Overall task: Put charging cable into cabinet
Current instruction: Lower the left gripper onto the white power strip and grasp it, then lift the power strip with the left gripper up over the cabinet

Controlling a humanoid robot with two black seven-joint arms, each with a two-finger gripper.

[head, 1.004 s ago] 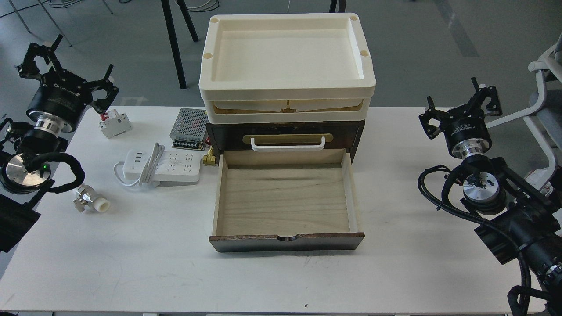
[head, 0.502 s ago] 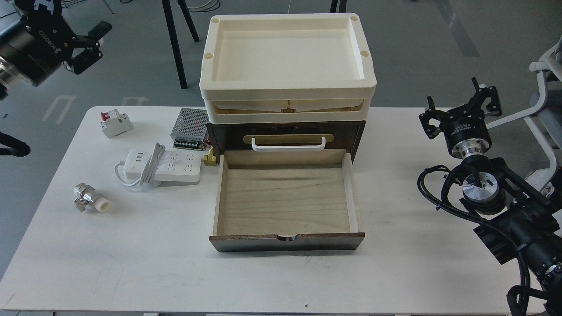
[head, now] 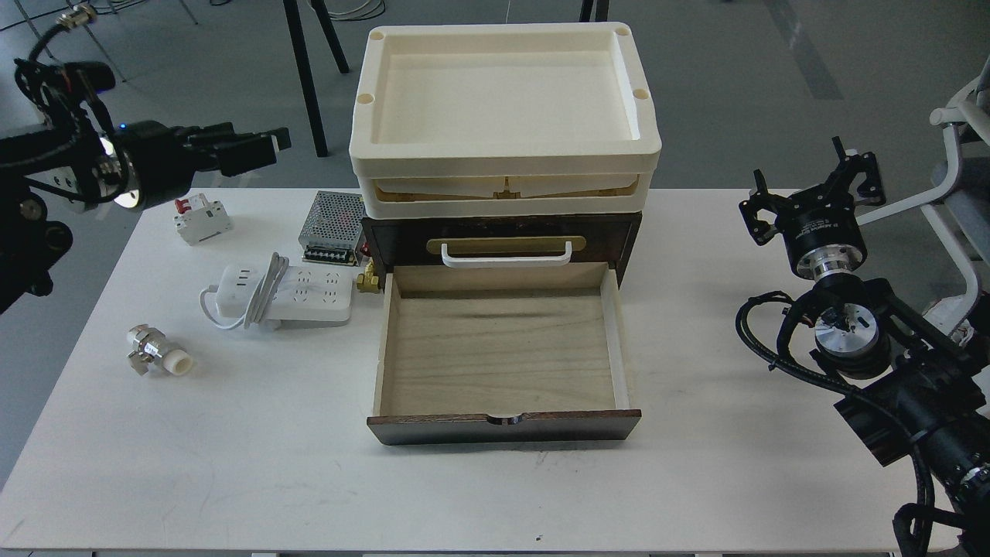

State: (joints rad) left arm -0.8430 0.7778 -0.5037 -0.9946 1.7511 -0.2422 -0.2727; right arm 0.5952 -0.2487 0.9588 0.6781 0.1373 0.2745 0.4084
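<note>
The charging cable (head: 282,294), a flat white power strip with its cord looped over it, lies on the white table (head: 255,456) just left of the cabinet. The dark-brown cabinet (head: 503,232) stands at the table's back middle with cream trays (head: 503,100) stacked on top. Its pale wood drawer (head: 503,348) is pulled out and holds nothing. My left gripper (head: 259,148) hovers above the back left of the table, fingers pointing right, open and empty, well above the cable. My right gripper (head: 812,193) is open and empty at the table's right edge.
A white circuit breaker (head: 203,218) and a perforated metal power-supply box (head: 334,226) sit behind the cable. A brass fitting (head: 370,280) lies between cable and cabinet. A metal-and-white fitting (head: 158,352) lies front left. A white chair frame (head: 959,155) stands at the right.
My left arm has swung round; its gripper now points right above the back left corner. The right arm, cable and drawer have not moved.
</note>
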